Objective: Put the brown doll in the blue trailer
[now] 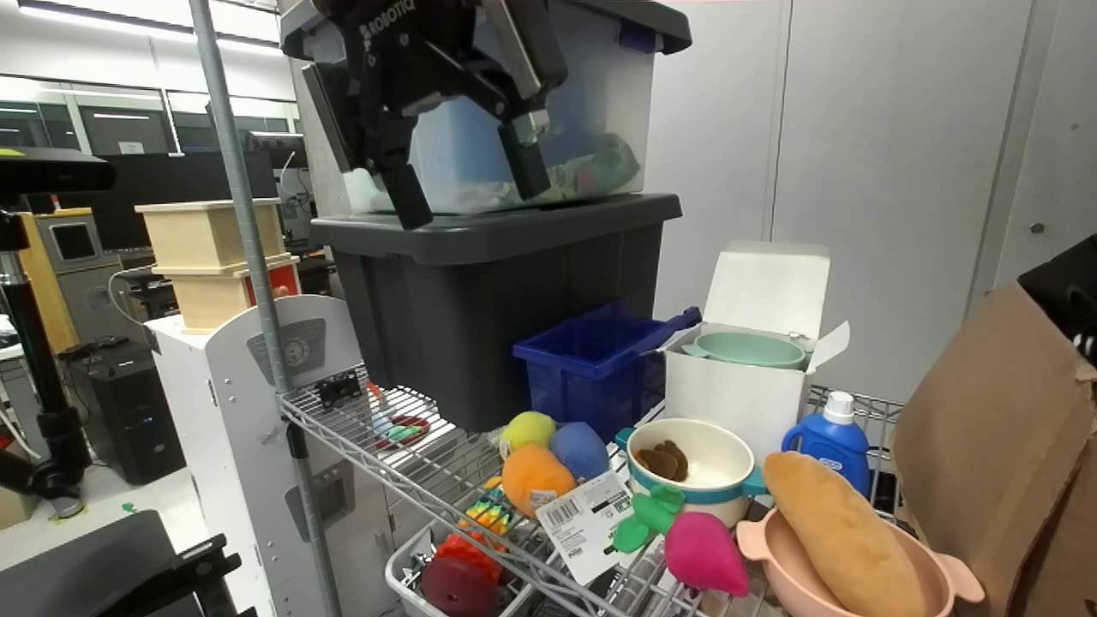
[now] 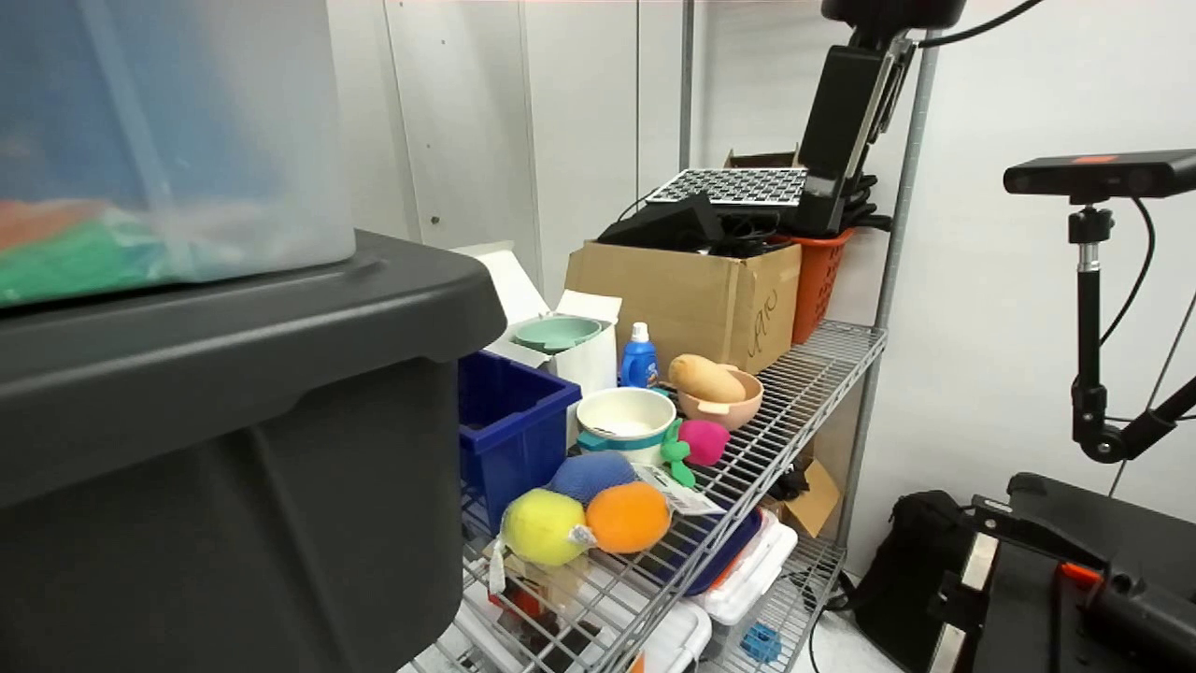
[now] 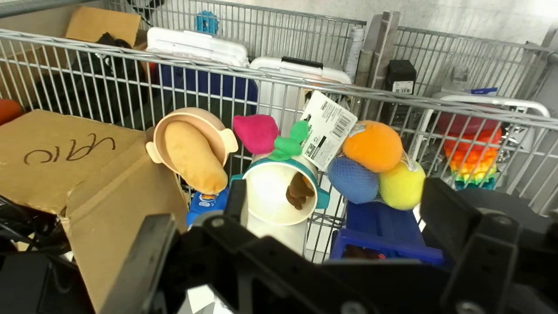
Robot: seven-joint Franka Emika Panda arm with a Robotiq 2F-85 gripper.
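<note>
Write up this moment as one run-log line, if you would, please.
pincer: open, nothing held | brown doll: inside white-and-teal pot | blue trailer: doll not yet inside | placement: pending

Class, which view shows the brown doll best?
The wrist view: looking into the white pot, it shows the brown doll clearest. In an exterior view it shows as brown lumps; in an exterior view the white pot hides it.

Smooth, faintly glossy plastic is seen on the blue trailer (image 1: 562,390), matt cloth on the brown doll (image 3: 299,191), and metal wire in the shelf (image 2: 846,344).
</note>
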